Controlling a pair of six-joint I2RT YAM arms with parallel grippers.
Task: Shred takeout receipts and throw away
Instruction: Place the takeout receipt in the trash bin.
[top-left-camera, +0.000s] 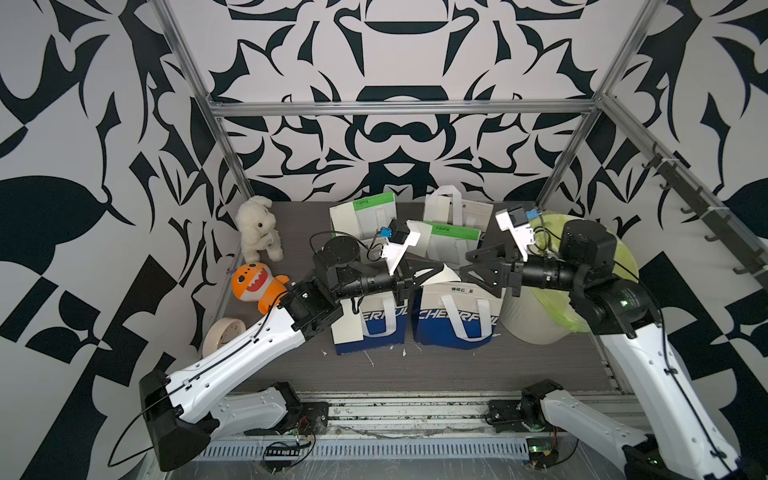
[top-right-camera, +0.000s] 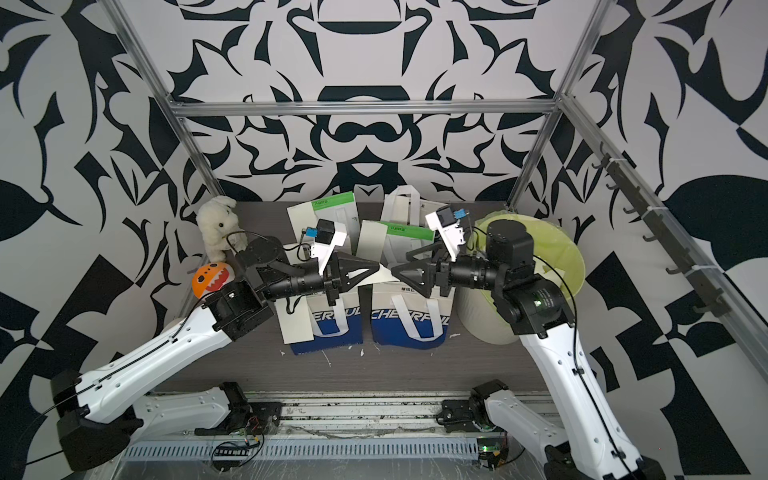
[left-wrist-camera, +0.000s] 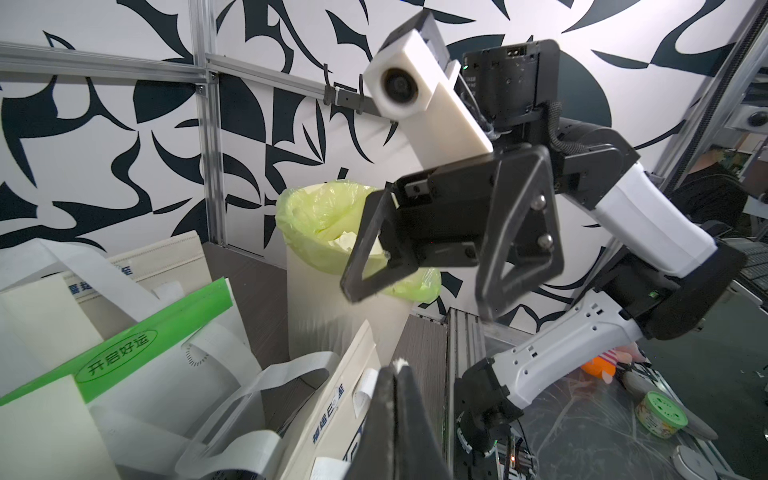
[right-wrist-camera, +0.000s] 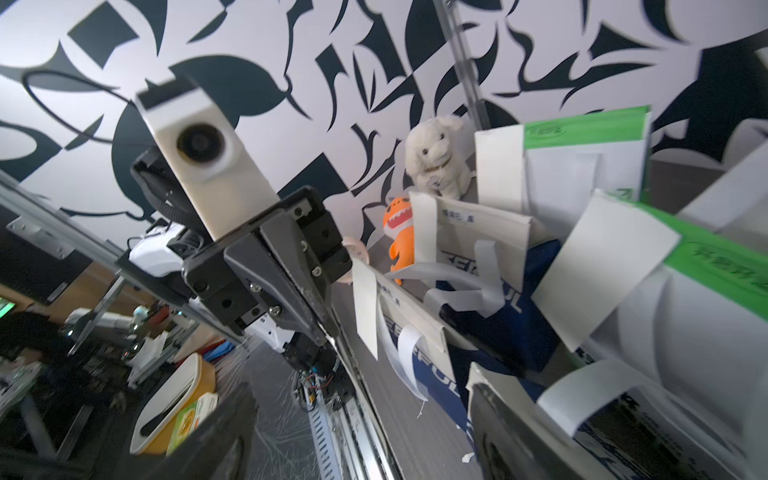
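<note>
Receipt scrap (top-left-camera: 449, 275) in left hand (top-left-camera: 439, 266) — right hand (top-left-camera: 463, 267) opposite, agape

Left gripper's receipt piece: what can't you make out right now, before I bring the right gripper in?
- Receipt piece: in both top views the fingers of the shut left gripper cover most of it. Only a white corner shows, so its size is unclear.
- Left wrist view: only a sliver shows at the fingertips.
- Trash bin inside: the right arm covers it from above, and the open right gripper blocks part in the left wrist view.
</note>
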